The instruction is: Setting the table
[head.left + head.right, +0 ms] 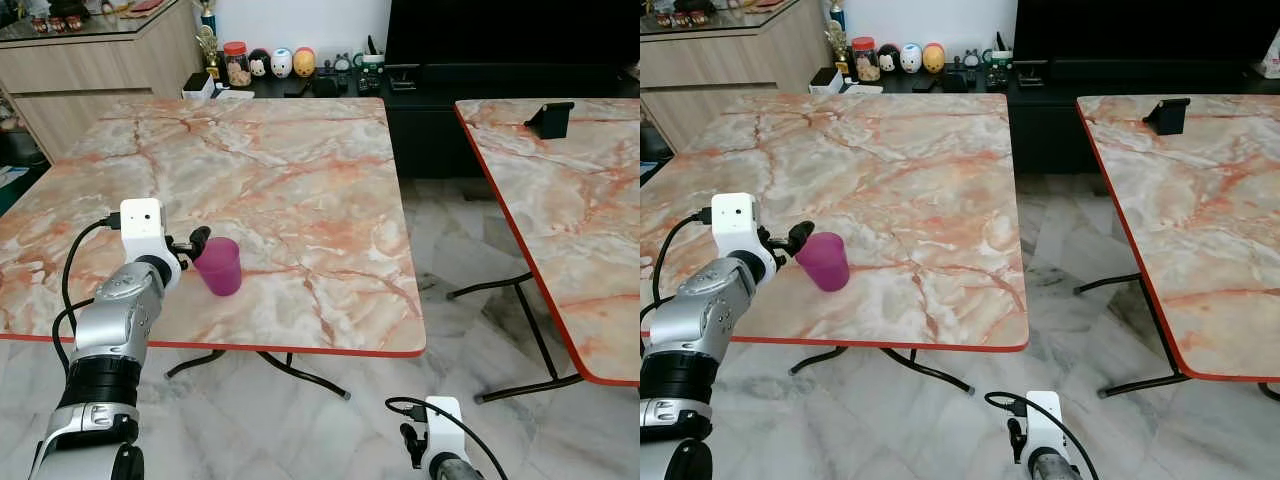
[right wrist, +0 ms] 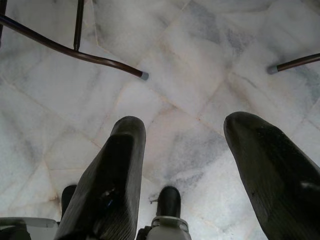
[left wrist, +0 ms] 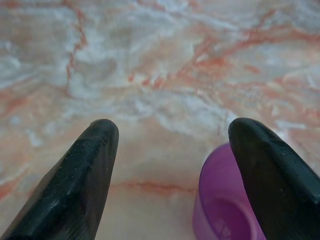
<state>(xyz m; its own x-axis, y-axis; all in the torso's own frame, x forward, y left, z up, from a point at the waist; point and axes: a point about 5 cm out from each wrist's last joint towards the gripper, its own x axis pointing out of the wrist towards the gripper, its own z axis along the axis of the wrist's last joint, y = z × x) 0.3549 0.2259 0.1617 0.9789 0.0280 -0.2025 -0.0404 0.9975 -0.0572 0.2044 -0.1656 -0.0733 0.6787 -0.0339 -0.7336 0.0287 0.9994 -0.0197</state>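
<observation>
Marble floor tiles are seen beneath the right gripper (image 2: 182,150), which hangs idle low in the lower centre of the head views, its fingers spread wide with nothing between them.

Just above the lower left of the head views, the left gripper (image 1: 196,246) is held at the near edge of the marble-patterned desk (image 1: 300,180), beside a purple plastic cup (image 1: 220,266). In the left wrist view the fingers (image 3: 80,180) are parted widely; one finger overlaps the cup's rim, the other stands well clear, and the cup sits off to one side rather than centred in the gap. Nothing is gripped, though whether a finger touches the cup cannot be told.

The step in hand is judged to be either the placing of the cup just finished or a grasp about to be made; the pictures do not settle which. If a grasp is intended, the gripper would need only to bring one finger inside the cup, with the other outside, before closing on its wall. The cup stands upright, and its inside appears empty.

Farther back, toward the upper left of the frame, a jar with a red lid (image 1: 237,62) is seen among small figurines; its contents cannot be made out.
</observation>
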